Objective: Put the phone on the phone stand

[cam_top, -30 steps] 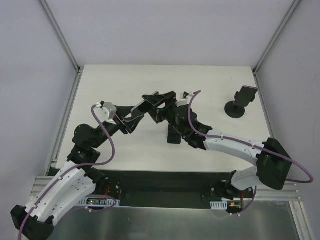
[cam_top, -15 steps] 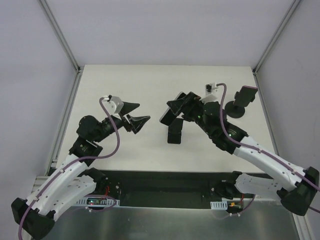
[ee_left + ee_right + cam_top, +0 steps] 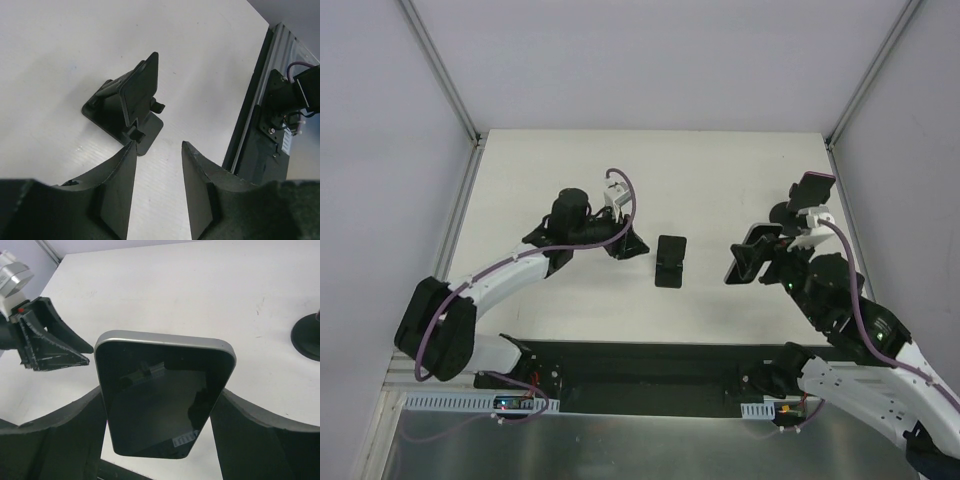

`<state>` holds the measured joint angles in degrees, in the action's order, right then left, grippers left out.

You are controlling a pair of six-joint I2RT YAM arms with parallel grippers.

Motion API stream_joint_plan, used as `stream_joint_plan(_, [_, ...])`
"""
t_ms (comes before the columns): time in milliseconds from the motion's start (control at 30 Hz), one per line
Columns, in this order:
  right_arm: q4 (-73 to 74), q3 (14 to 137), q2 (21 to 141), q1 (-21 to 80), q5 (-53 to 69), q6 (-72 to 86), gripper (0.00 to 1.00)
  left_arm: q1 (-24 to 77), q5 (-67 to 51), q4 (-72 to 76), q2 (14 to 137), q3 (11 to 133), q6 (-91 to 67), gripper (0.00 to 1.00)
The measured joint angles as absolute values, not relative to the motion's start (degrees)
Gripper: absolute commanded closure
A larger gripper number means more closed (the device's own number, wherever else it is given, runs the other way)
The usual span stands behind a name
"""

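Observation:
The phone (image 3: 160, 390), a black slab with a silver edge, is held upright between the fingers of my right gripper (image 3: 161, 391). In the top view the right gripper (image 3: 756, 255) holds the phone (image 3: 742, 258) above the table, right of centre. The phone stand (image 3: 670, 262), a small black base with a tilted back plate, sits at the table's centre. It also shows in the left wrist view (image 3: 127, 105). My left gripper (image 3: 623, 243) is open and empty just left of the stand, and its jaws (image 3: 157, 145) point at it without touching.
A black pedestal with a round base and a tilted plate (image 3: 802, 205) stands at the far right, behind the right gripper; its base shows in the right wrist view (image 3: 307, 335). A dark metal rail (image 3: 650, 365) runs along the near table edge.
My right arm has drawn back to the right, carrying the phone away from the centre. My left arm has swung in toward the centre, so its open gripper now sits beside the stand.

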<state>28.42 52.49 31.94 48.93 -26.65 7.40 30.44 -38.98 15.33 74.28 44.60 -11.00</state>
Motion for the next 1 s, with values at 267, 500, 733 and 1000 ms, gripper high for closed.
stream_joint_plan(267, [34.6,49.3,22.7,48.9,-24.0,4.1,0.99,30.4,-44.1,21.9,90.8,47.0,-18.5,0.47])
stream_joint_plan(500, [37.3,47.8,17.1,48.9,-22.9,3.1,0.99,30.6,-46.5,27.6,99.5,51.2,-24.8,0.64])
stream_joint_plan(733, [39.3,48.0,14.9,48.9,-22.6,2.2,0.99,31.9,-47.0,32.6,104.4,55.6,-28.5,0.95])
stream_joint_plan(1000, [41.9,49.3,13.0,48.9,-23.9,1.5,0.99,34.3,-48.0,34.4,110.8,63.7,-29.5,1.00])
